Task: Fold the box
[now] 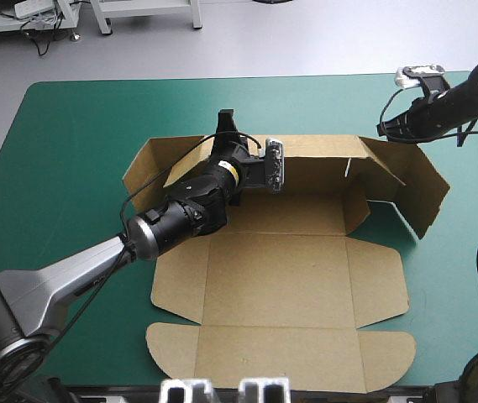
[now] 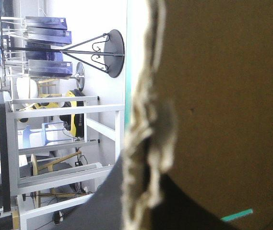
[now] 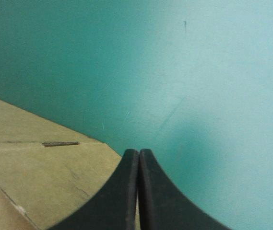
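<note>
Brown box (image 1: 289, 277) on teal-green desk (image 1: 70, 168), far wall raised; left pincer (image 1: 227, 124) clamped on that wall's edge; right pincer (image 3: 138, 158) closed, empty, just beside box's far right corner.

- We see even, bright overhead light on the box (image 1: 276, 277); its raised right wall casts a soft shadow on the teal-green cover (image 1: 79, 151).
- In the left wrist view its board looks dark against bright light behind it.
- Beside its corner, we find a faint shadow ahead of the right gripper (image 3: 138, 151).

Box (image 1: 281, 285) on the table (image 1: 70, 168); left hand (image 1: 228, 130) on its far wall, right hand (image 1: 387, 127) beyond its far-right corner.
</note>
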Robot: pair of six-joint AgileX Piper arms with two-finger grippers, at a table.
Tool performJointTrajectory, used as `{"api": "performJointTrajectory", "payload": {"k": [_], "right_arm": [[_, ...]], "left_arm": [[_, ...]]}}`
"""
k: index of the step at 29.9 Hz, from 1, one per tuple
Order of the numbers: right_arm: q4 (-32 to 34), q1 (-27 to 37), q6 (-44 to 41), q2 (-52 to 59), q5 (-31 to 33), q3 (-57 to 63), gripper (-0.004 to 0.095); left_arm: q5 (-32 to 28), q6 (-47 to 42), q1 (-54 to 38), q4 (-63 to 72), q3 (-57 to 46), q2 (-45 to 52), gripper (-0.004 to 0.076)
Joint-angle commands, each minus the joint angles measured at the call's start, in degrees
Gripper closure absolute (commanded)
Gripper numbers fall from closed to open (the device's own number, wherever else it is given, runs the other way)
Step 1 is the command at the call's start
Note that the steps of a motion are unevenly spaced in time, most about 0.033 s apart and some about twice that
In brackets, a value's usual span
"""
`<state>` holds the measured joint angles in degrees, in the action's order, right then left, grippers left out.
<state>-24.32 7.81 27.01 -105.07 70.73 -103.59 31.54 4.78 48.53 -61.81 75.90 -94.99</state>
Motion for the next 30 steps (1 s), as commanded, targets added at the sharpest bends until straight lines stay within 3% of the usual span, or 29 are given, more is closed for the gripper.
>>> {"api": "performJointTrajectory", "payload": {"k": [1,20,23,30], "right_arm": [[-2.4,0.2,2.6,5.0,1.2,3.5,0.0927],[-5.7,0.2,8.4,11.8,1.1,13.2,0.0927],[-7.8,0.2,10.8,14.3,-3.1,19.2,0.0927],[-21.0,0.2,22.9,18.5,-18.1,35.3,0.0927]], "left_arm": [[-1.1,-2.9,0.6,-0.7,1.4,1.8,0.0734],[-1.1,-6.1,0.6,-0.9,1.4,1.8,0.0734],[-1.1,-5.8,0.6,-0.9,1.4,1.8,0.0734],[-0.9,-2.7,0.6,-0.8,1.4,1.8,0.0734]]}}
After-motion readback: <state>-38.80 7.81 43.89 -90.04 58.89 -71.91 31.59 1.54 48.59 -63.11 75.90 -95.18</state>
